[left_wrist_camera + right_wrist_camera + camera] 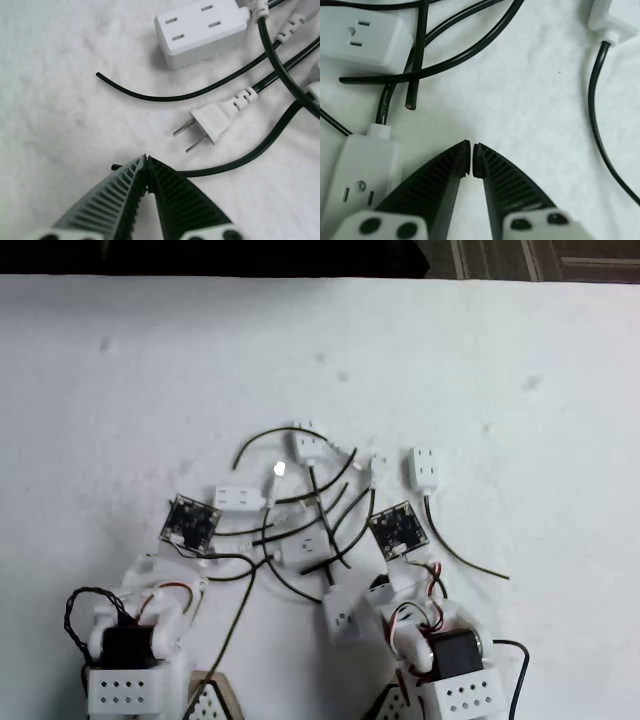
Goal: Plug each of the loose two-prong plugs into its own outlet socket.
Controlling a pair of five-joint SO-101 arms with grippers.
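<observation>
**Left gripper** (146, 167): the jaws are pressing fully together at the tips and gripping nothing. A black cord (240, 159) is running across just past the tips; contact cannot be told.

**Right gripper** (471, 159): the jaws are sitting all but together, with a hairline gap at the tips and nothing between them. It is hanging low over bare white table (545, 100).

**Placement (judgement):** both grippers are hanging low at the edge of the cord tangle, likely because the plugs and sockets are lying mixed inside it. The left one is facing a plug directly, which looks like staging for a pick. Its jaws would need to open first.

**Task item:** the two-prong plug (212, 121) is lying flat on the table just beyond the left gripper's tips.
- It has a white moulded body and a ribbed strain relief leading into black cord.
- Its two flat metal prongs (182, 130) are bare and pointing toward open table, not toward a socket.

**Sockets:**
- A four-slot outlet block (197, 30) is lying near the plug, farther from the gripper. Its slots are facing up and are empty.
- By the right gripper, one grounded socket block (355, 180) is lying just beside the jaws.
- A second grounded block (365, 37) is lying farther off under crossing cords.
- A third white block (615, 17) is trailing its own cord.

A cut cord end (409, 106) is showing a reddish core.
</observation>
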